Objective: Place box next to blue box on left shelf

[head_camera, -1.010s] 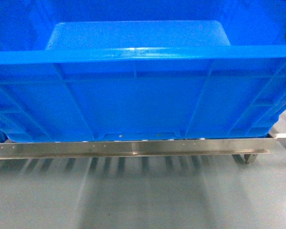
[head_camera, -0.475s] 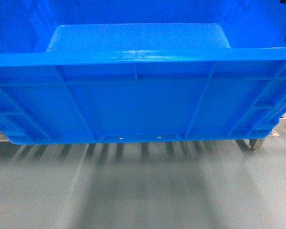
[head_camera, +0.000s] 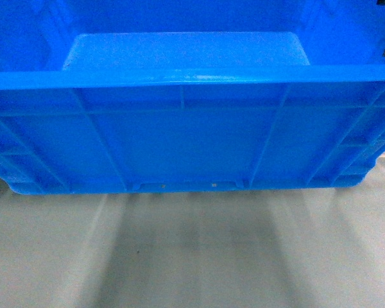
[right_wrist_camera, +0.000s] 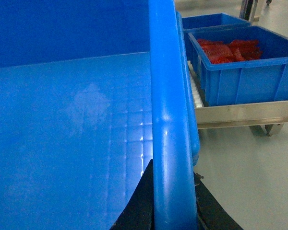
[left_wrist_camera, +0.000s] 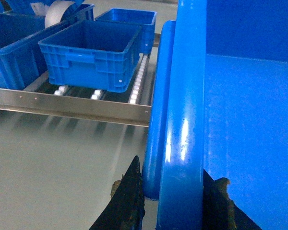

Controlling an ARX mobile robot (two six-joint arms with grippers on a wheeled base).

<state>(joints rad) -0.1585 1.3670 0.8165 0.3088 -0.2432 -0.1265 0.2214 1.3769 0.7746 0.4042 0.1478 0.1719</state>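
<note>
Box [head_camera: 179, 141]: large bright-blue crate, open-topped, filling the upper two thirds of the head view, its ribbed near wall facing the camera and its smooth floor visible past the thick rim. Grey floor [head_camera: 192, 256] occupied the lower third of that frame beneath it.

Left gripper [left_wrist_camera: 170, 191]: at the bottom centre of the left wrist view, dark fingers [left_wrist_camera: 129, 196] pressed against both sides of the box's rim, one outside the wall and one inside, pinching it. The rim ran up the middle of the frame from between them; the box's interior lay to the right.

Right gripper [right_wrist_camera: 170, 201]: at the bottom centre of the right wrist view, likewise clamped across the opposite rim of the box, whose floor spread over the left of the frame.

Shelf [left_wrist_camera: 77, 106]: steel front rail and white roller tracks in the upper left of the left wrist view, carrying a smaller blue crate [left_wrist_camera: 91, 60] with further blue crates behind it. The box's outer wall stood just beside the rail's right end.

Crate with red contents [right_wrist_camera: 240, 62]: upper right of the right wrist view, resting on a steel rail.
</note>
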